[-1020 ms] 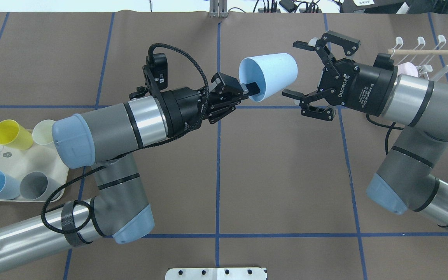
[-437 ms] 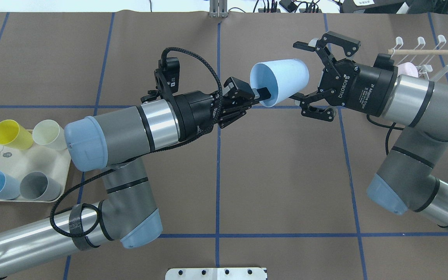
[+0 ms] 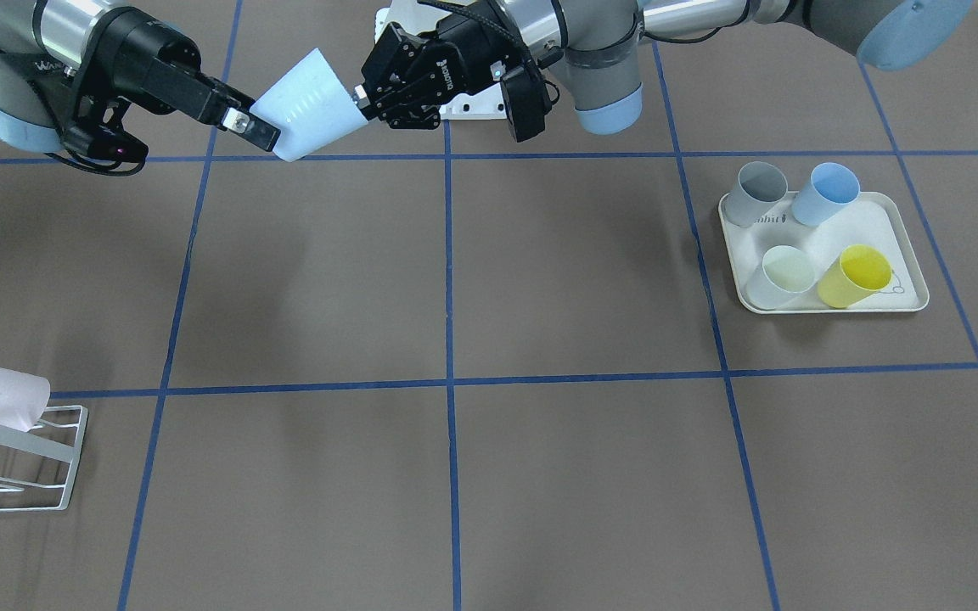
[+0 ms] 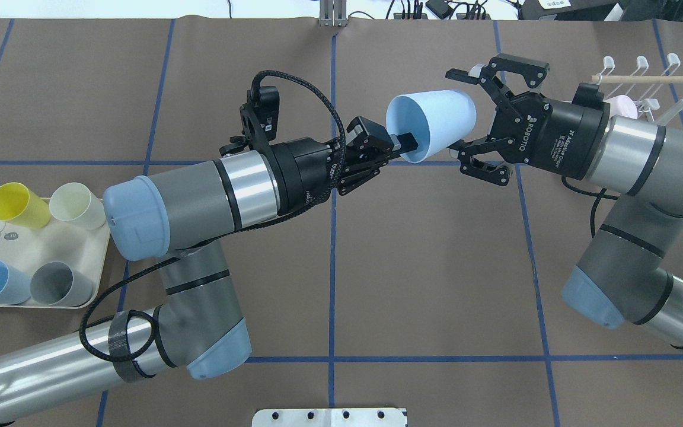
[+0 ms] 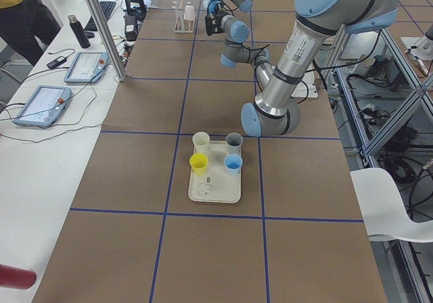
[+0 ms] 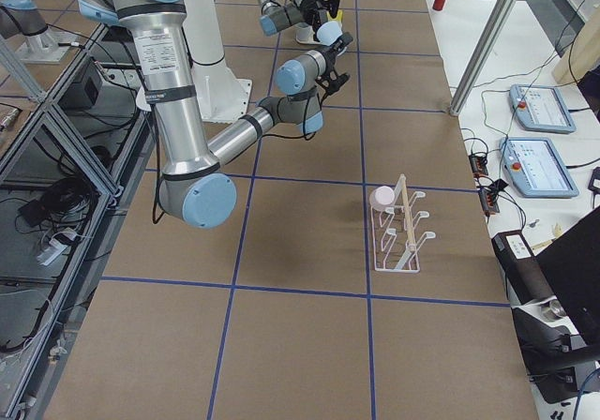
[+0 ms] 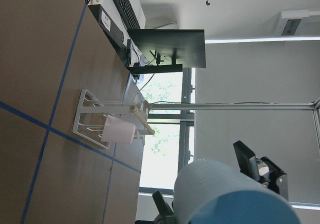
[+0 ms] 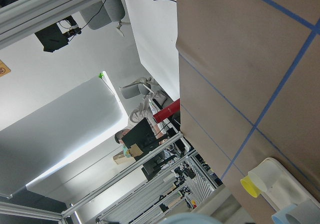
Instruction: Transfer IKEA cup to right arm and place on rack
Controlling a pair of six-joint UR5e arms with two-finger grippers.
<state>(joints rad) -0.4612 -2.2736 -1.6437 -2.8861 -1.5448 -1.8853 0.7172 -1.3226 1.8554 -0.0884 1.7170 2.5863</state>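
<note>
Pinching blue cup (image 4: 436, 115) rim with my left gripper (image 4: 404, 144), one finger inside, one outside. Cup up in air, mid-table. Looks light, stiff, smooth; may slip. My right gripper (image 4: 455, 111) spread wide round cup bottom; best grab there, on sides. Word on it: ROBOTIQ. Rack (image 4: 644, 78) far right, pink cup (image 4: 623, 104) on it.

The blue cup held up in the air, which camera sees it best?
The overhead exterior view: the held blue cup shows whole, mouth, wall and the left gripper pinching its rim. The front-facing view shows only its outside; the left wrist view a close-up part; the side views show it tiny.
</note>
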